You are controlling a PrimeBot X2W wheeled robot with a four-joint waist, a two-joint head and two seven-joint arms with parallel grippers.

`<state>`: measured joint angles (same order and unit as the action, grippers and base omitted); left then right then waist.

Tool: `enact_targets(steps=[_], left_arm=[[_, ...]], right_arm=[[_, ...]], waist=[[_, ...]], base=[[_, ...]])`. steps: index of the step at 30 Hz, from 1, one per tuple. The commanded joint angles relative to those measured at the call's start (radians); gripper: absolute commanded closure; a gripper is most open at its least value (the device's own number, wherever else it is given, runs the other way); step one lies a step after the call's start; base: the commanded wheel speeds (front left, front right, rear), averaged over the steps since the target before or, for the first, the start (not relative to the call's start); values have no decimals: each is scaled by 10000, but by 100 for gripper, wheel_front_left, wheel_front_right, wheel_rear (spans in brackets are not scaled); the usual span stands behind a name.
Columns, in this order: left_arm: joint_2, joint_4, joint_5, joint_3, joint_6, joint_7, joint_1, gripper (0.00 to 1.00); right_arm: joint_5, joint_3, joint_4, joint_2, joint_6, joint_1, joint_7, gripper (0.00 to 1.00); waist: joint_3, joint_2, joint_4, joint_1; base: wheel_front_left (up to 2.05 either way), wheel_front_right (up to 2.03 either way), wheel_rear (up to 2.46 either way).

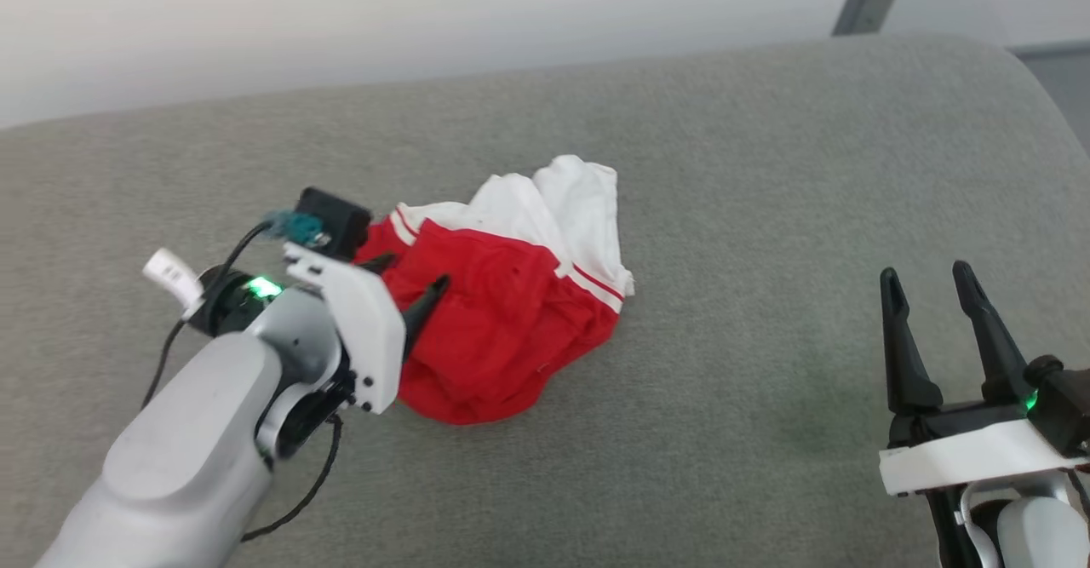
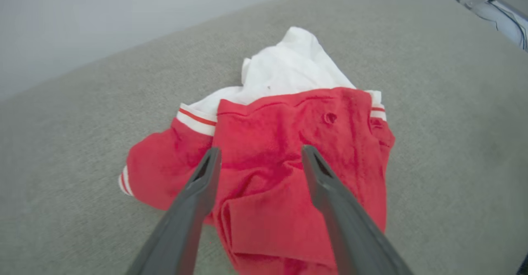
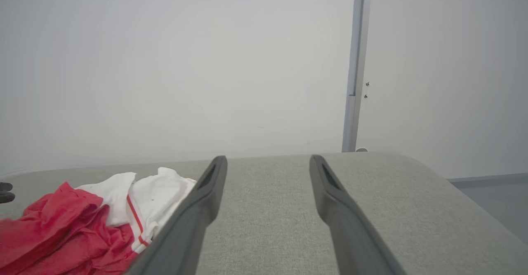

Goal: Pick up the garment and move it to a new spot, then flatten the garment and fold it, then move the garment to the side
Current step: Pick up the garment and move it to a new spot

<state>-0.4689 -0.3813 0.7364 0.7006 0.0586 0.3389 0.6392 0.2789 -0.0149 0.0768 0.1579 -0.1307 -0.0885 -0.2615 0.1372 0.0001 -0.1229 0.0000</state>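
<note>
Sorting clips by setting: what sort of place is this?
Likely a bare indoor test room: a rounded grey fabric-covered surface, a plain white wall behind, a crumpled red-and-white garment on it.

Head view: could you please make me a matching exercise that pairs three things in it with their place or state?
Things:
1. garment
2. left gripper
3. right gripper

Places or states:
A. open, over bare grey padding at lower right
B. crumpled in a heap, red and white
C. open, fingers over the garment

Pairs: 1-B, 2-C, 3-A
</note>
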Motion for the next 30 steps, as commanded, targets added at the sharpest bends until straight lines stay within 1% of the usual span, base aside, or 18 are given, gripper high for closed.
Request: enact_targets(steps=[1,3,9,10,16,20,23,25,27,30], left_arm=[[-49,97,-72,-144,-46,-517,-340,0],[-181,209,-187,-249,-35,-1239,-646,0],[-328,452,-210,-752,-271,-3304,-1759,0],[-328,452,-210,-752,-271,-3304,-1759,0],[-610,606,-333,-1012,-155,-5003,-2785,0],[-753,561,-53,-1417,-266,-5628,-3409,0],[-852,595,14,-1791,-336,-5901,-3852,0],[-833,711,47,-2123,-303,-5998,-4178,0],[-866,907,-125,-2551,-300,-6039,-4460,0],[-645,1343,-421,-3570,-170,-6050,-5052,0]], right_arm=[[-25,-47,57,45,-1,144,-55,0],[-40,-54,106,76,-1,234,-55,0],[-142,-131,155,166,-1,596,-55,0],[-142,-131,155,166,-1,596,-55,0],[-194,-239,177,229,-1,929,-55,0],[-252,-334,165,209,-1,1054,-55,0],[-306,-361,160,189,-1,1148,-55,0],[-314,-409,169,194,-1,1195,-55,0],[-329,-454,160,183,-1,1210,-55,0],[-360,-586,103,147,-1,1242,-55,0]], waist=[[-319,-1,318,0],[-486,-1,485,0],[-1006,-1,972,0],[-1006,-1,972,0],[-1434,-1,1359,0],[-1615,-1,1534,0],[-1715,-1,1623,0],[-1769,-1,1685,0],[-1802,-1,1723,0],[-1819,-1,1770,0]], base=[[0,0,0],[0,0,0],[0,0,0],[0,0,0],[0,0,0],[0,0,0],[0,0,0],[0,0,0],[0,0,0],[0,0,0]])
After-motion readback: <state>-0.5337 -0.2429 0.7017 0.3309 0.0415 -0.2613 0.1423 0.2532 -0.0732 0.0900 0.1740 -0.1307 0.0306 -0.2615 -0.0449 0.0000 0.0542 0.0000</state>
